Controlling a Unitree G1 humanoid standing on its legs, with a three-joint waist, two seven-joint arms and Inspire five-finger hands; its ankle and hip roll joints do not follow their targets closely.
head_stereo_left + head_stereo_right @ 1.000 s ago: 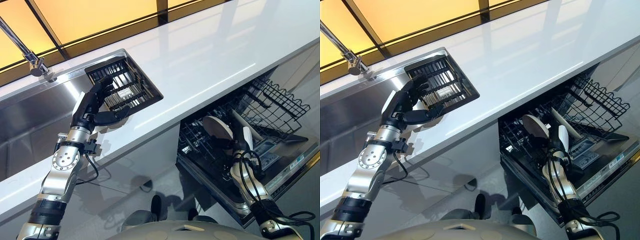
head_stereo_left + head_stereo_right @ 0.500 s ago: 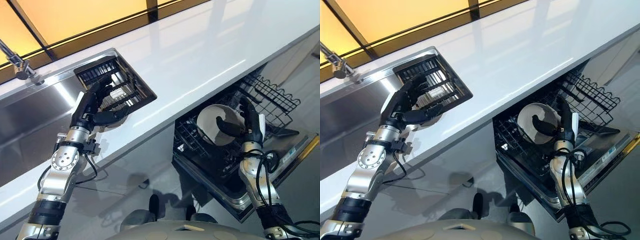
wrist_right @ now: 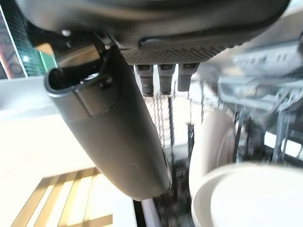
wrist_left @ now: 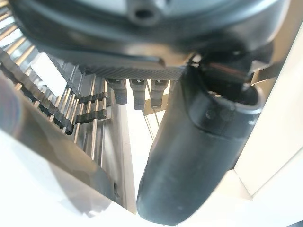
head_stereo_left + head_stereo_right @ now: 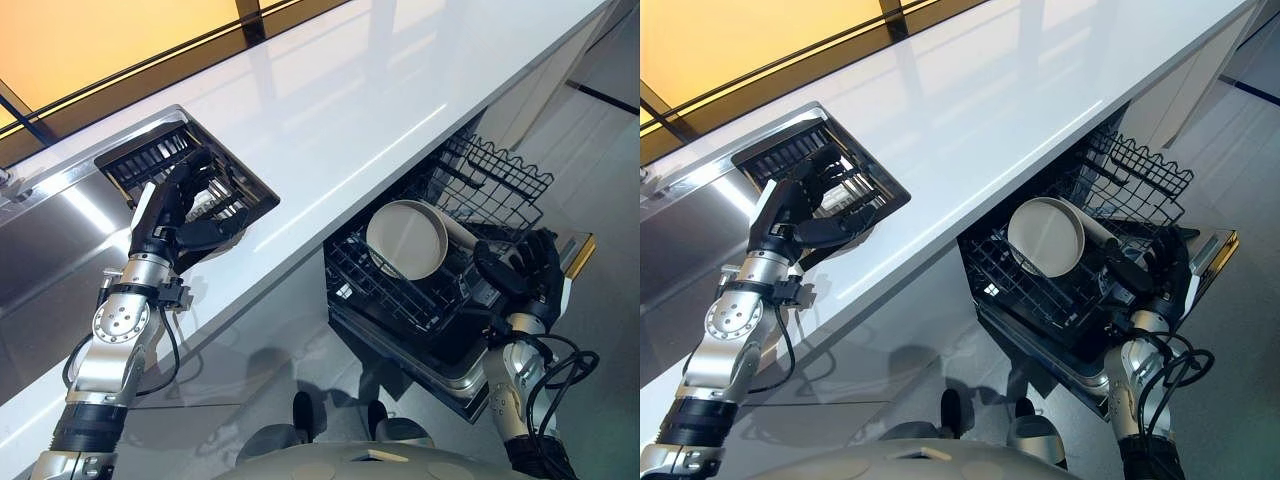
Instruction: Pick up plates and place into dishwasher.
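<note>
Since the earlier frames the right hand (image 5: 528, 272) has let go of the plate (image 5: 407, 238) and drawn back toward the outer edge of the dishwasher rack (image 5: 400, 290); the camera has also shifted. The plate lies nearly flat in the rack, apart from the hand, whose fingers are relaxed and hold nothing. The left hand (image 5: 172, 215) hovers over the sink rack (image 5: 245, 200) with fingers loosely spread, empty. Judged step: placement complete, the right hand clearing away. The next move calls for fetching another plate, though none is visible in the sink rack.
</note>
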